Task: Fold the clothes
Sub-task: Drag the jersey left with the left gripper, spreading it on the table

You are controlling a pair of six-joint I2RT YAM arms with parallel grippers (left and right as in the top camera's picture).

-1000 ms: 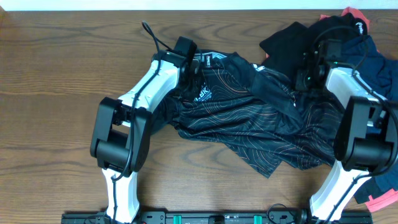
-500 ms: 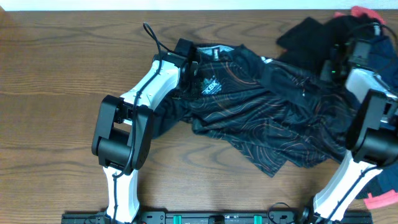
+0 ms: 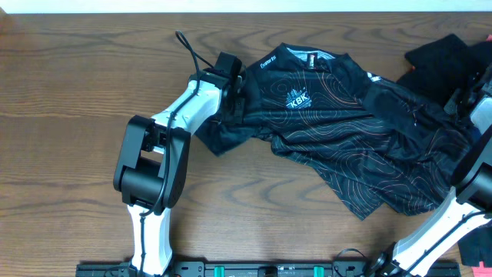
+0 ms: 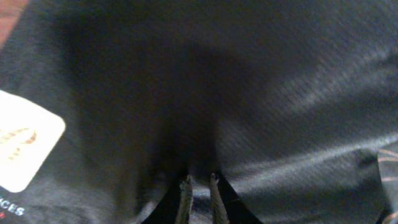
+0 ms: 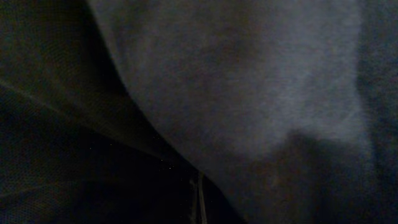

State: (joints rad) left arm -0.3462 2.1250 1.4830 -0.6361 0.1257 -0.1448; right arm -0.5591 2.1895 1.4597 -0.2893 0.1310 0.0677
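Jersey: the black jersey (image 3: 338,131) with thin orange-white contour lines lies spread across the right half of the worktop (image 3: 77,115). Its collar is toward the far edge, and its lower hem reaches toward the near right corner.
Lettering: the white chest logo (image 3: 298,98) faces up, just right of the left gripper.
Left gripper: the left gripper (image 3: 237,83) sits at the jersey's left end, near the middle of the far edge. It rests on the sleeve side of the cloth.
Left fingers: in the left wrist view the two fingers (image 4: 186,198) stand nearly together with only a thin gap. Dark jersey cloth lies under them, not yet pinched, and rises in a fold right off the tips.
Label: a pale cream label patch (image 4: 25,149) lies on the cloth to the left of those fingers.
Right gripper: the right gripper (image 3: 466,98) is at the right edge of the worktop, at the jersey's far right end. The cloth there is drawn up toward it.
Right fingers: in the right wrist view the fingertips (image 5: 199,196) show only as a narrow sliver, pressed together. A dark fold of the jersey runs into them, and a grey-blue cloth fills the view behind.
Other clothes: a plain black piece (image 3: 440,55) lies bunched in the far right corner, touching the jersey's right shoulder area.
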